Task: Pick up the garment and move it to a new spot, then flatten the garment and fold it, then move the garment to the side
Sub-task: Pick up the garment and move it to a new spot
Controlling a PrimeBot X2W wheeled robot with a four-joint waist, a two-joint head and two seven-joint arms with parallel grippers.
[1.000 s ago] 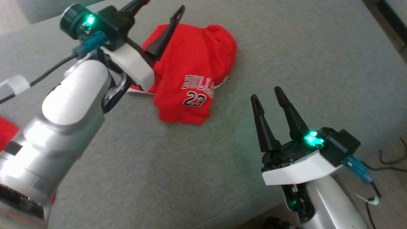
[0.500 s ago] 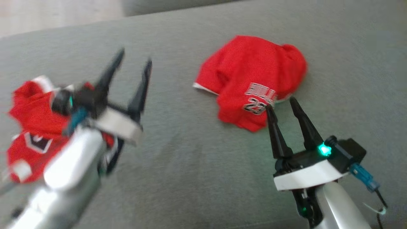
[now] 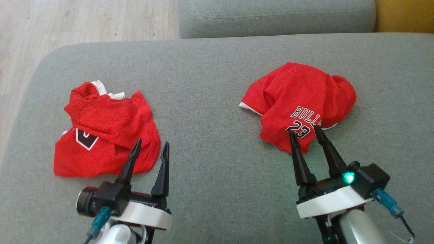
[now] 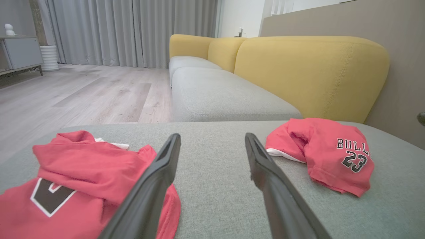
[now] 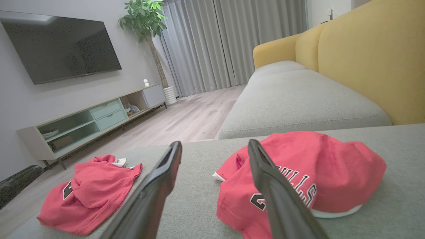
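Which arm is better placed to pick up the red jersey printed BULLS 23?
Right. The right gripper, open, has its fingers pointing at the near hem of the BULLS 23 jersey. The left gripper, also open, sits across the cushion beside the other red garment.

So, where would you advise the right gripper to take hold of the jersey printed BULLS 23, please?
On the jersey, probably the raised, bunched fold at its far right end, from above with the open right gripper: it stands up off the cushion, while the near hem lies flat.
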